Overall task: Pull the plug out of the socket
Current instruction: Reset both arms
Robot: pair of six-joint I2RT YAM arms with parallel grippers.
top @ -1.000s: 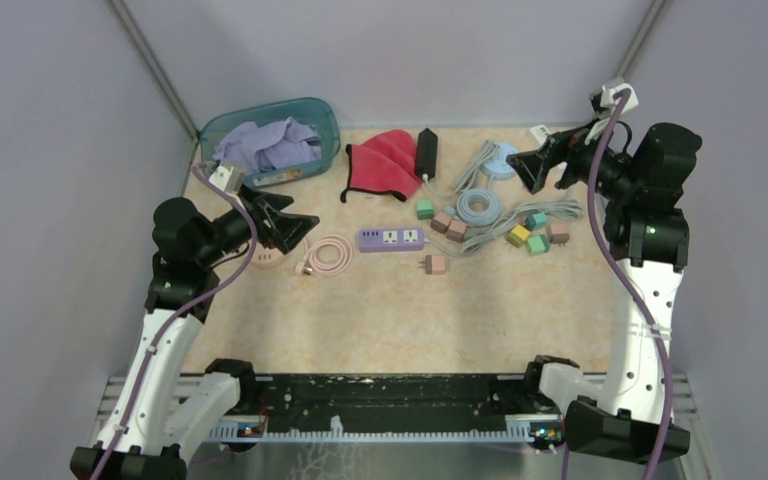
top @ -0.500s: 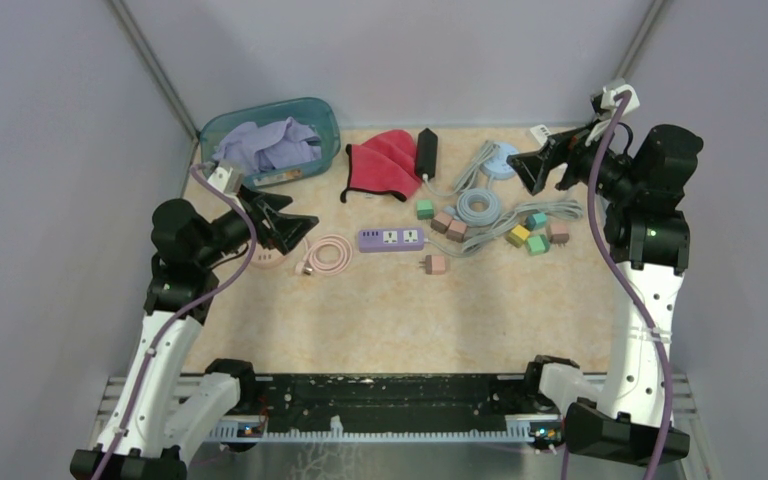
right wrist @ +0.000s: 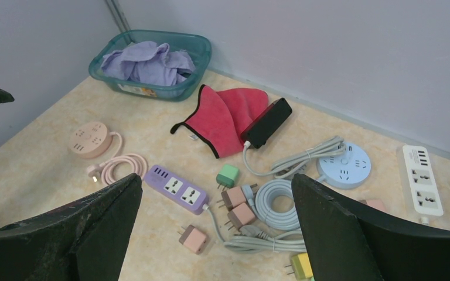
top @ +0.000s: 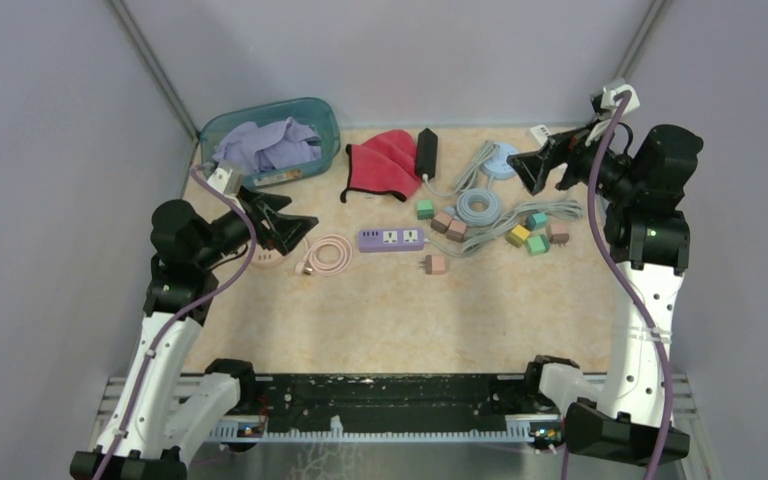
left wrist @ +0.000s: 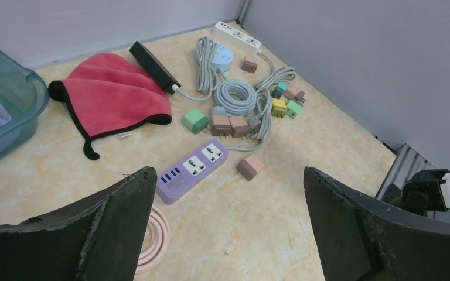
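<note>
A purple power strip (top: 390, 239) lies at mid-table; both its sockets are empty, as the left wrist view (left wrist: 192, 171) and right wrist view (right wrist: 176, 188) also show. A pink plug adapter (top: 435, 264) lies loose on the table just right of it, prongs free (left wrist: 250, 166) (right wrist: 193, 239). My left gripper (top: 295, 225) is open and empty, raised at the left, with the strip ahead of it between its fingers (left wrist: 228, 172). My right gripper (top: 535, 170) is open and empty, raised at the far right (right wrist: 217, 178).
A teal basin (top: 325, 115) with purple cloth stands back left. A red cloth (top: 385, 160), a black power brick (top: 426, 152), a blue round socket (top: 501, 160), a grey cable coil (top: 478, 207), several coloured adapters (top: 520, 236), a pink coiled cable (top: 328, 253) and a white strip (right wrist: 420, 181) lie around.
</note>
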